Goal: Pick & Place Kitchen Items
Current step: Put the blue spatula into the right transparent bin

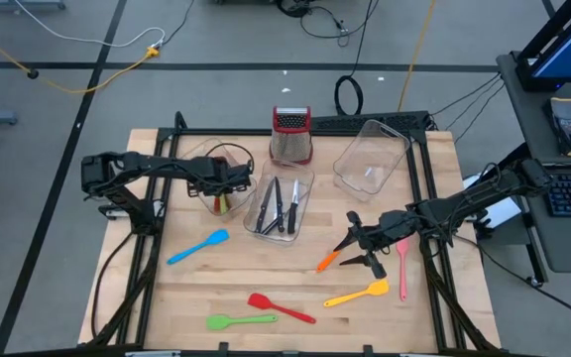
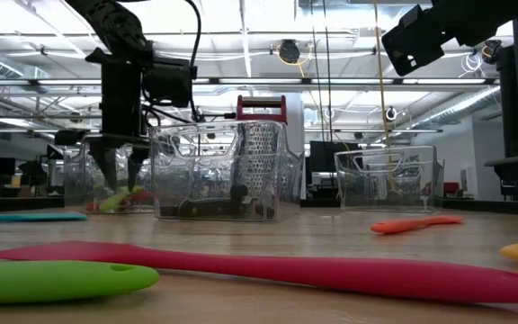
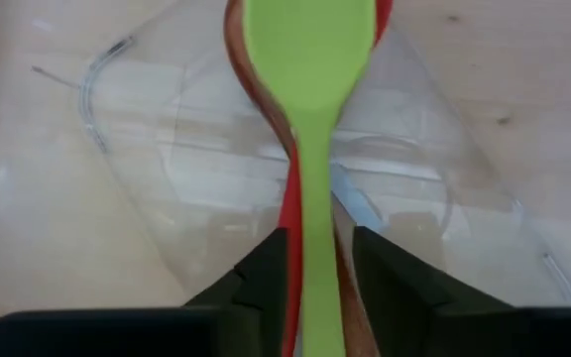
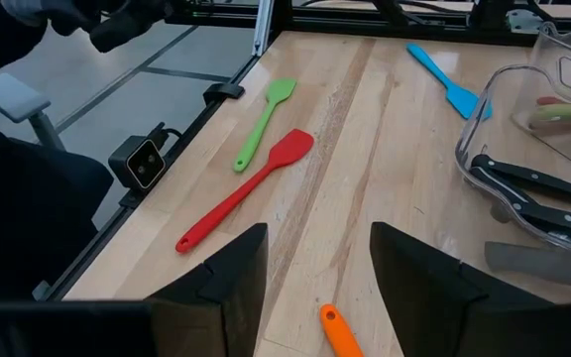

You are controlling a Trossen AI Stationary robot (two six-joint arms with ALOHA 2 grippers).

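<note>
The left gripper (image 1: 222, 191) hangs over the rectangular clear plastic tub (image 1: 209, 159) at the table's left, its fingers (image 3: 266, 278) slightly apart on either side of a light green silicone spoon (image 3: 310, 149) that lies in the tub on a red utensil (image 3: 290, 223). Beside it, black-handled steel knives (image 1: 278, 206) lie in a rectangular clear tub (image 1: 305, 183). On the bare wood lie blue (image 1: 198, 246), green (image 1: 239, 321) and red (image 1: 281, 307) spatulas. The right gripper (image 1: 362, 248), jaws parted and empty, hovers over an orange utensil (image 1: 327, 261), near yellow (image 1: 357, 295) and pink (image 1: 402, 266) ones.
</note>
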